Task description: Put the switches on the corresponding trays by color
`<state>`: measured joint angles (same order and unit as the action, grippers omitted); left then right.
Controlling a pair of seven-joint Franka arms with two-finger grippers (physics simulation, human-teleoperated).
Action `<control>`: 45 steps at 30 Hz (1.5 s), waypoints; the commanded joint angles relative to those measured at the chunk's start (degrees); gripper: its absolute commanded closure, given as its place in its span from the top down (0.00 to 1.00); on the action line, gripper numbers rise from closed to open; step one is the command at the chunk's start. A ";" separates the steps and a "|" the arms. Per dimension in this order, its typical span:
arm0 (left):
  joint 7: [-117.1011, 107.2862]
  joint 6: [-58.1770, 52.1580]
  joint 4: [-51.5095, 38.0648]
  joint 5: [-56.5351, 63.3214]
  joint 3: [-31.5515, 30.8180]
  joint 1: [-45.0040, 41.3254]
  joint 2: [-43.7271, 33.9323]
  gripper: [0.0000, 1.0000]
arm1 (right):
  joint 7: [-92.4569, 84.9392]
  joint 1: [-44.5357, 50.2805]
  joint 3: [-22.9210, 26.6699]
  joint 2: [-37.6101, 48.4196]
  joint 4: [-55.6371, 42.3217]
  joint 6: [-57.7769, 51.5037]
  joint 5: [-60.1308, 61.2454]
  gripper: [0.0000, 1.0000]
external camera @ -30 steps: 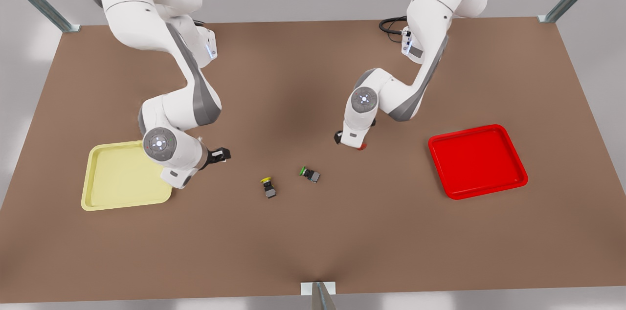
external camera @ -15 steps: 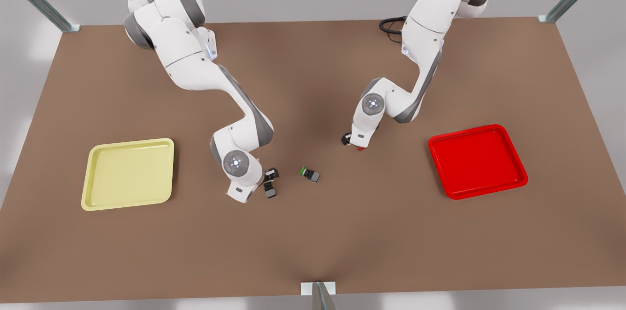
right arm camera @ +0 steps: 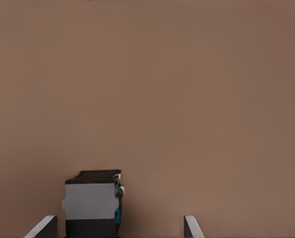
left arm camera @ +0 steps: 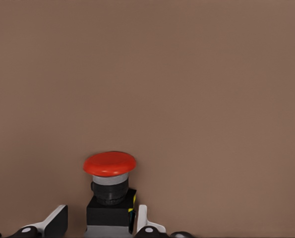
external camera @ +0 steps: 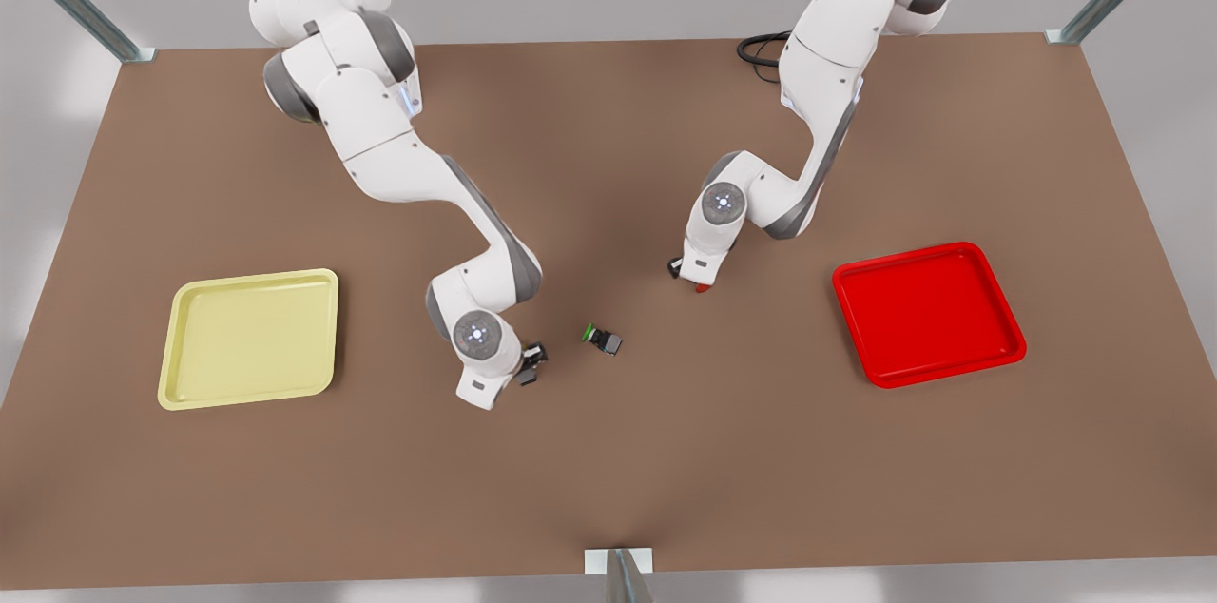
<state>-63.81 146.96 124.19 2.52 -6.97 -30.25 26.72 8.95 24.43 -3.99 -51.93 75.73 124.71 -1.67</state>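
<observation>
Both trays lay empty, so nothing had been sorted. The red tray (external camera: 929, 313) sat at the front view's right, the yellow tray (external camera: 249, 337) at its left, well apart. The left gripper (left arm camera: 101, 225), near mid-table toward the red tray, had its fingers close against the red switch (left arm camera: 110, 191). The right gripper (right arm camera: 116, 227) stood wide open around the grey body of the yellow switch (right arm camera: 92, 203), not yet closed. The green switch (external camera: 603, 338) lay between them, untouched.
</observation>
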 commanded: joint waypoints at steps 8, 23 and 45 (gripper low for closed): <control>0.00 0.09 0.00 0.03 -0.06 0.01 0.00 0.54 | 0.89 0.35 -0.31 -2.48 -2.34 1.23 0.09 0.95; 0.09 1.05 -0.09 0.03 0.02 0.01 0.79 0.51 | 2.65 0.27 -0.40 -2.92 -2.34 1.50 1.15 0.78; 64.94 -8.97 -3.60 -0.76 30.96 12.04 -3.35 0.54 | 2.38 0.35 -0.49 -2.83 -2.34 1.50 1.15 0.60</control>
<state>2.77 138.08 119.80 8.54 24.03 -16.36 24.38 11.42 24.79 -4.48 -54.76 73.39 126.21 -0.61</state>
